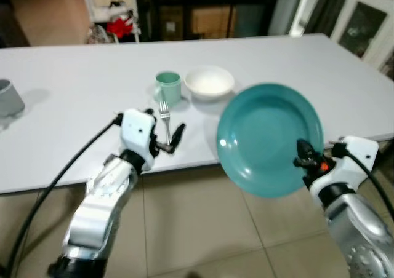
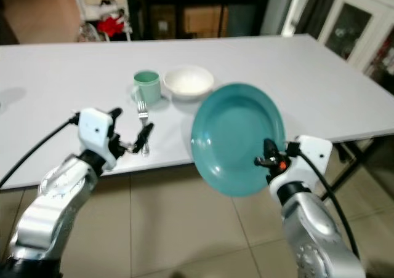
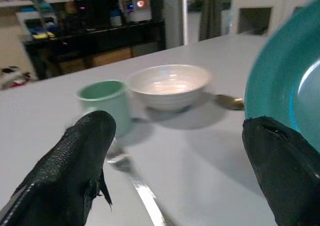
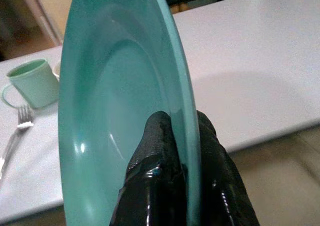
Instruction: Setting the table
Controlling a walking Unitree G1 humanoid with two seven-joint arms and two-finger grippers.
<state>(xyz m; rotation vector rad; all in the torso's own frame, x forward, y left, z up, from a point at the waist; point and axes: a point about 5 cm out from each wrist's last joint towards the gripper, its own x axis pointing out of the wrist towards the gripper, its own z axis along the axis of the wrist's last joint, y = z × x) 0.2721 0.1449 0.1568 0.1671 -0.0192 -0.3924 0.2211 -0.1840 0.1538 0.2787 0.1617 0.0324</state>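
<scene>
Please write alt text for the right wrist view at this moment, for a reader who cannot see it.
The right gripper has its black jaws shut on the rim of a teal plate, held on edge over the near side of a white table. Beyond the plate, a pale green mug and a fork sit on the table.
</scene>
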